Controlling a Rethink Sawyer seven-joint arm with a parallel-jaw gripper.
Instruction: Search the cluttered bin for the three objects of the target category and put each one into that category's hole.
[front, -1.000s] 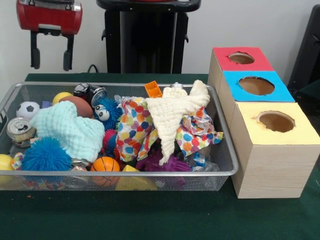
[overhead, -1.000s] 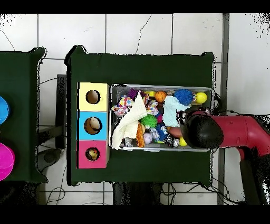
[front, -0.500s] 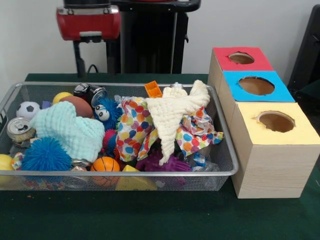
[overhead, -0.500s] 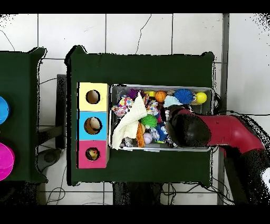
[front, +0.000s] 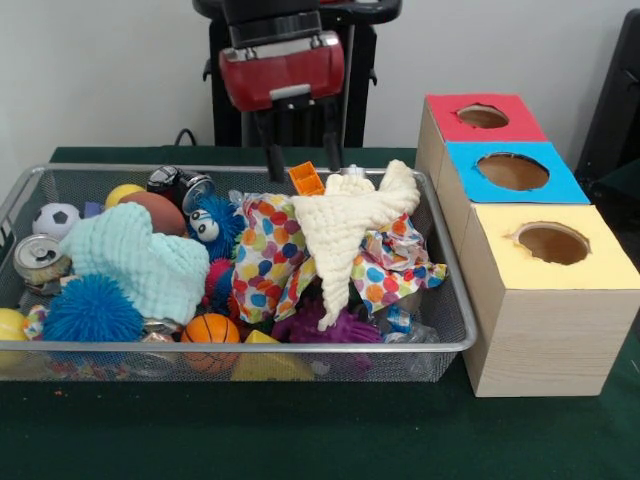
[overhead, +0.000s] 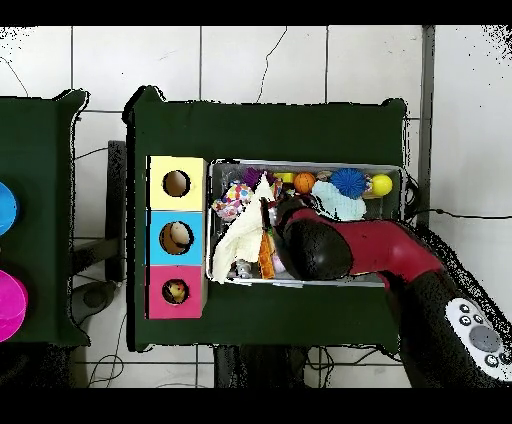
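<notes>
**Hand hangs empty over the back of the bin as the search goes on**

From the front, my hand (front: 298, 150) hangs above the far rim of the wire bin (front: 455, 345), fingers spread wide with nothing between them, tips just over the small orange block (front: 307, 179) and the top of the cream knitted cloth (front: 345, 225). That cloth drapes over a polka-dot cloth (front: 268, 255); a pale blue cloth (front: 145, 262) lies to the picture's left, among a blue spiky ball (front: 92, 310), a small basketball (front: 211, 330), a soccer ball (front: 55, 219) and a drink can (front: 40, 260). Beside the bin stand three boxes, their holes in a red top (front: 482, 117), a blue top (front: 512, 171) and a yellow top (front: 552, 243). Which category is wanted I cannot tell; every candidate sits in the bin.

From overhead, my arm (overhead: 390, 250) reaches across the bin, its bulk covering the middle of the pile and the hand itself. The cream knitted cloth (overhead: 243, 235) shows beside it, near the boxes.

I judge this the search step, no pick made. Next, I must lower onto one clear object and close without snagging cloth.
</notes>
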